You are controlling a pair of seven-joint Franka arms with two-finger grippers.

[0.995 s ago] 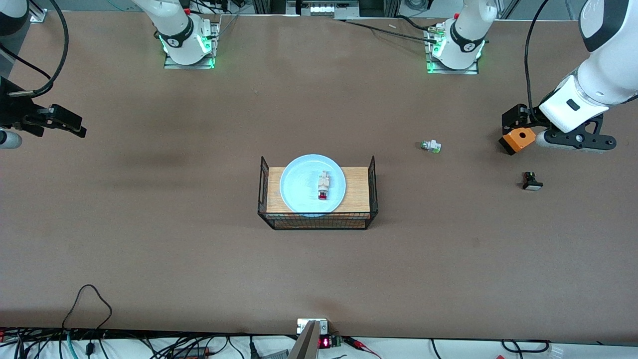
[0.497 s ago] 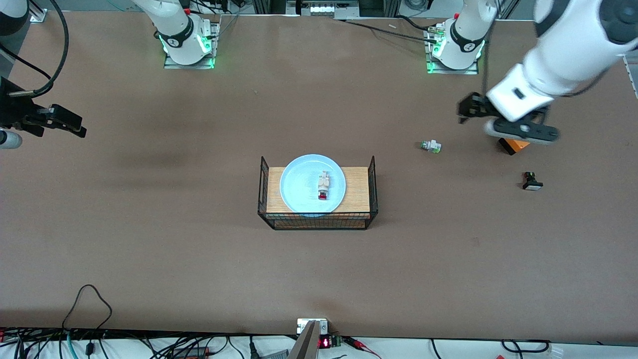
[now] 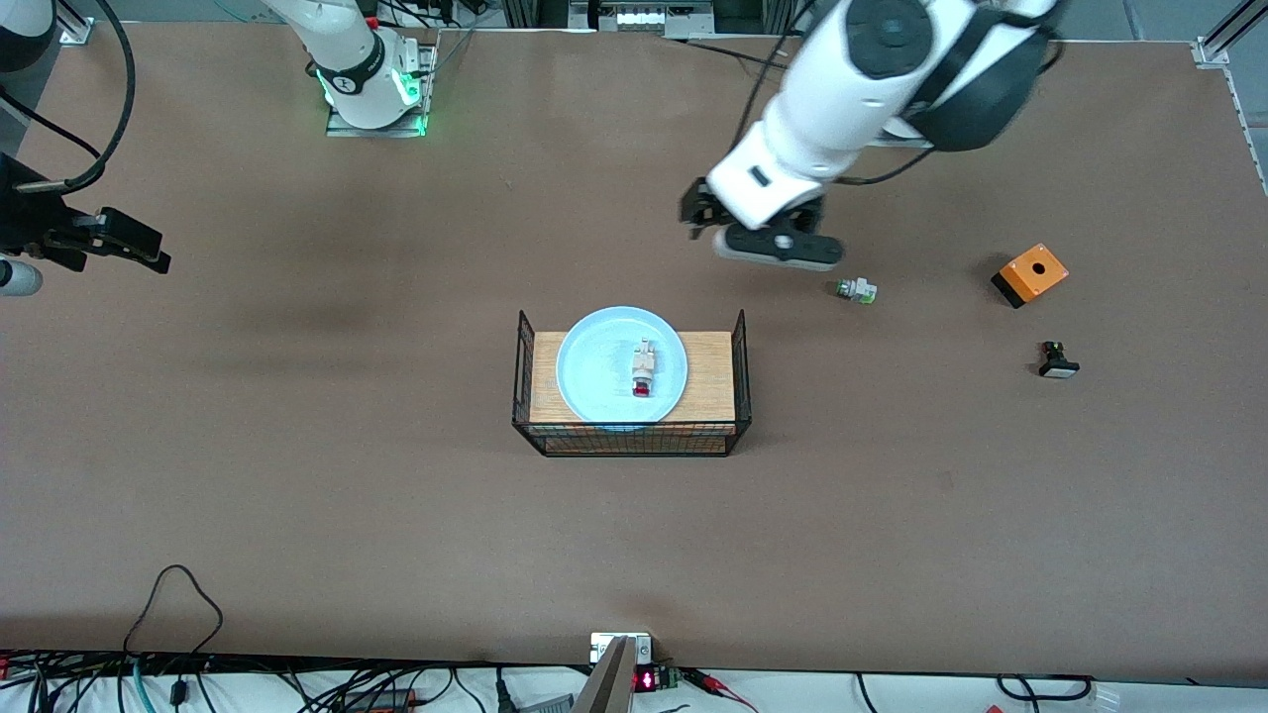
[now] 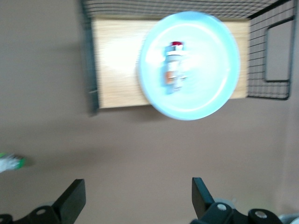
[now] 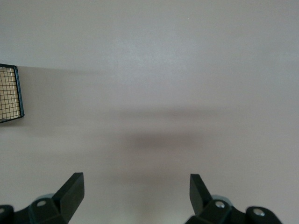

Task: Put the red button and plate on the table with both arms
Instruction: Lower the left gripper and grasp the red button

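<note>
The pale-blue plate [image 3: 594, 361] sits on the small wood-topped wire rack [image 3: 709, 376] in the middle of the brown table [image 3: 347, 515]. The red button [image 3: 643, 371] lies on the plate, its red cap toward the front camera. My left gripper [image 3: 697, 211] is open and empty, in the air over bare table between the left arm's base and the rack. The left wrist view shows the gripper [image 4: 138, 195], the plate [image 4: 210, 60] and the button [image 4: 174, 65] on it. My right gripper [image 3: 139, 248] waits open and empty at the right arm's end of the table; its wrist view shows it [image 5: 135, 186] over bare table.
A green-tipped white part [image 3: 856, 290] lies close by the left hand, also in the left wrist view [image 4: 9, 163]. An orange box [image 3: 1030, 273] and a black part with a white cap [image 3: 1058, 361] lie toward the left arm's end. A rack corner [image 5: 9, 93] shows in the right wrist view.
My left arm has swung from over the orange box at its end of the table toward the middle, passing the green-tipped part. The right arm, plate and button have not moved.
</note>
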